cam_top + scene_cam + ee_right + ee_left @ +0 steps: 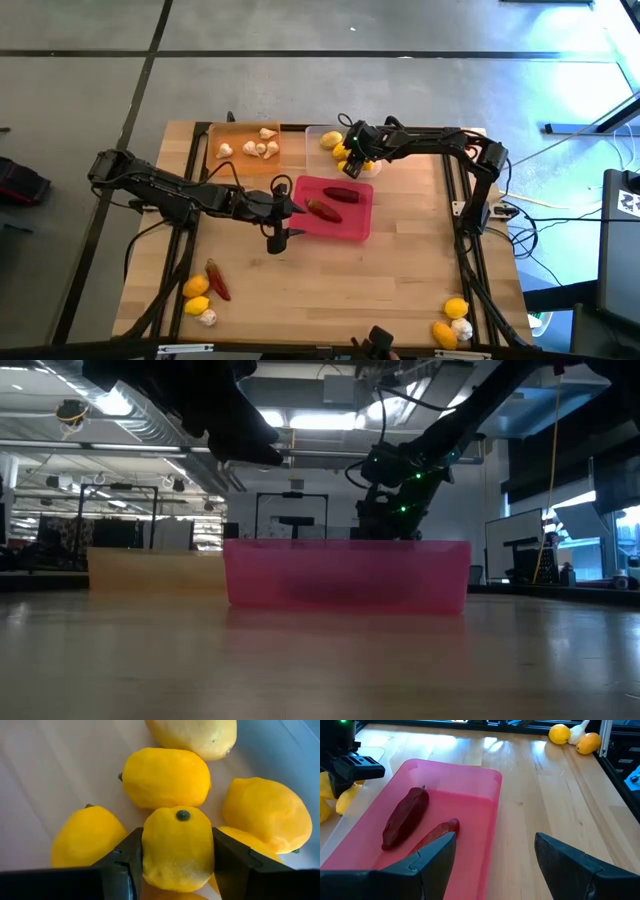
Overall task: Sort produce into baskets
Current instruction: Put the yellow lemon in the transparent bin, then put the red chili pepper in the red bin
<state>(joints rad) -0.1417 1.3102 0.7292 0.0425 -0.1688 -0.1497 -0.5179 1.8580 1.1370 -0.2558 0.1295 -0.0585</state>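
Right claw (176, 870): I've got a lemon (177, 847) pinched between my two fingers, right above the clear tray (312, 133), with other lemons (165, 777) lying close around it.
Left claw (495, 862): spread wide, nothing in it, hanging over the near corner of the pink-red tray (470, 775).
Pink-red tray: two dark red chili peppers (405, 817) lie inside, side by side.
Orange tray (215, 135): garlic bulbs (258, 147) sit in a cluster.
Table (400, 270): loose produce at both near corners: on my left, lemons, a garlic and a chili (217, 280); on my right, two lemons (456, 307) and a garlic.
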